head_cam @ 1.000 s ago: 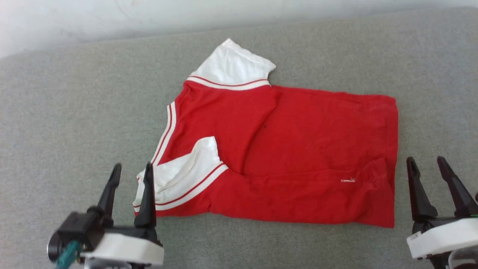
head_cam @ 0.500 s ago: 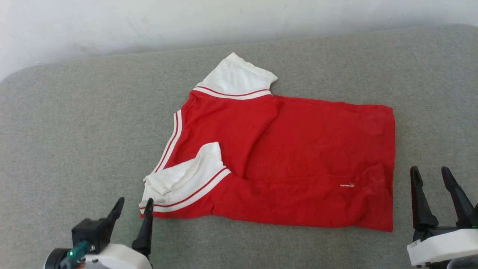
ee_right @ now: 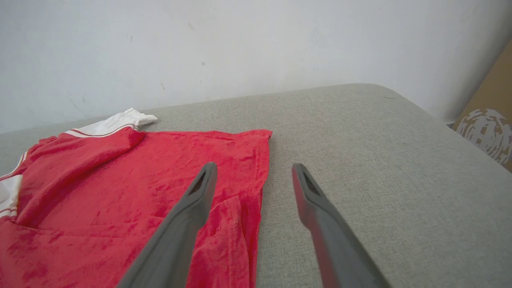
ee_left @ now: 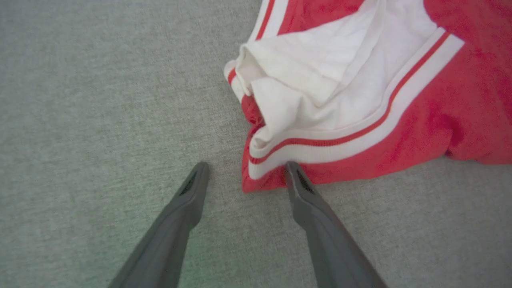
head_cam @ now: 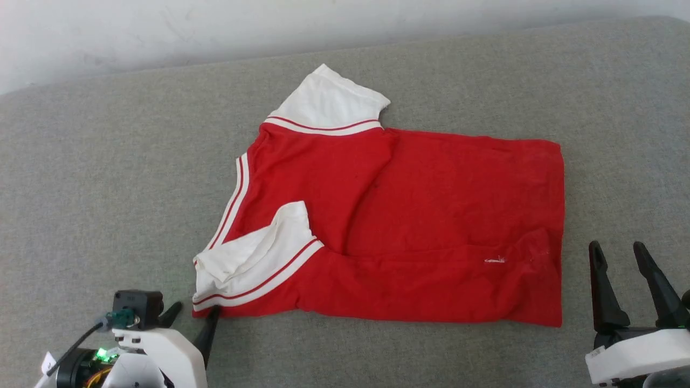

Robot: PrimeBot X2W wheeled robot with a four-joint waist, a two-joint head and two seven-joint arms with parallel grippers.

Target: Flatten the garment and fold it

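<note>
The red garment (head_cam: 431,215) lies spread on the grey padded surface (head_cam: 108,161), lettering hidden, one white sleeve (head_cam: 329,102) pointing away and the other white sleeve (head_cam: 253,258) bunched at the near left corner. My left gripper (head_cam: 194,315) is open just in front of that near corner; in the left wrist view the left gripper (ee_left: 246,172) straddles the garment's red corner (ee_left: 256,184), one fingertip (ee_left: 294,172) at the hem. My right gripper (head_cam: 617,253) stands open beside the garment's right edge, and the right wrist view shows the right gripper (ee_right: 254,172) above the hem (ee_right: 260,176).
A pale wall (head_cam: 215,27) runs behind the surface's far edge. A brown cardboard box (ee_right: 488,128) stands beyond the surface's rounded right corner. Bare grey fabric lies left of the garment and to its right.
My left gripper has drawn back and lowered toward the near sleeve corner. The head camera shifted, so the whole scene moved in the picture. The right gripper stays put and the garment keeps its shape.
</note>
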